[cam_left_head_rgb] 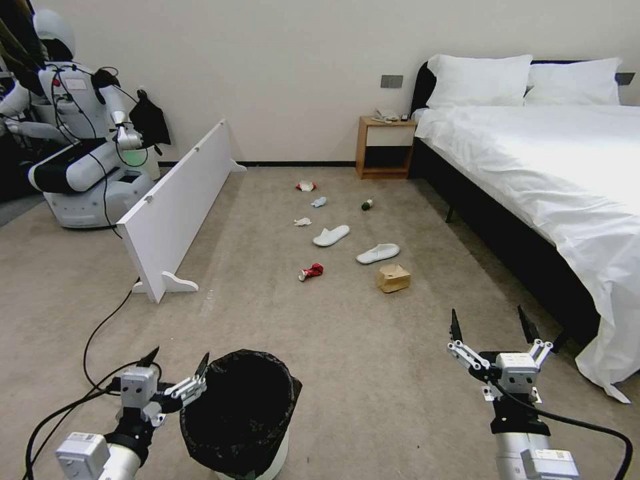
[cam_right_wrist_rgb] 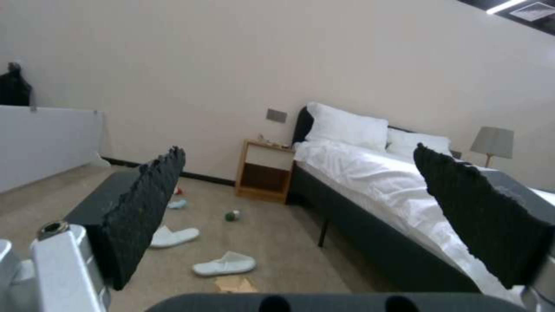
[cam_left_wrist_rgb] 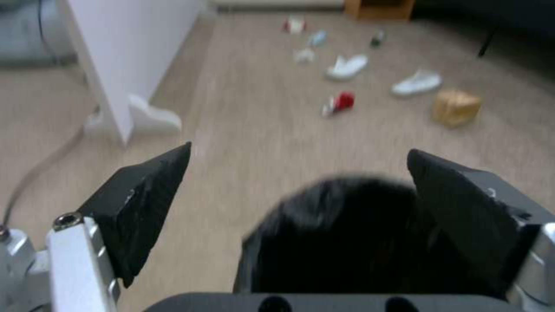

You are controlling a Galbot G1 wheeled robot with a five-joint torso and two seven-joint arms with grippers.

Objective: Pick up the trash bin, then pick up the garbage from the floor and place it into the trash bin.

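Observation:
The trash bin (cam_left_head_rgb: 243, 413), white with a crinkly black bag, stands on the floor (cam_left_head_rgb: 373, 373) right before me. My left gripper (cam_left_head_rgb: 179, 355) is open at its left rim, one finger by the bag's edge; the left wrist view puts the bin (cam_left_wrist_rgb: 347, 234) low between the open fingers (cam_left_wrist_rgb: 145, 203). My right gripper (cam_left_head_rgb: 488, 312) hangs open over bare carpet to the right. The garbage lies farther ahead: red can (cam_left_head_rgb: 311, 271), brown carton (cam_left_head_rgb: 393, 278), two white slippers (cam_left_head_rgb: 331, 235) (cam_left_head_rgb: 377, 253), tissue (cam_left_head_rgb: 303, 221), pale-blue wad (cam_left_head_rgb: 319, 201), green bottle (cam_left_head_rgb: 367, 205), red-white packet (cam_left_head_rgb: 306, 186).
A low white partition board (cam_left_head_rgb: 180, 200) stands on the left, with another robot (cam_left_head_rgb: 80, 147) behind it and a black cable (cam_left_head_rgb: 100, 333) trailing over the carpet. A bed (cam_left_head_rgb: 553, 173) fills the right side, a wooden nightstand (cam_left_head_rgb: 385, 148) at its head.

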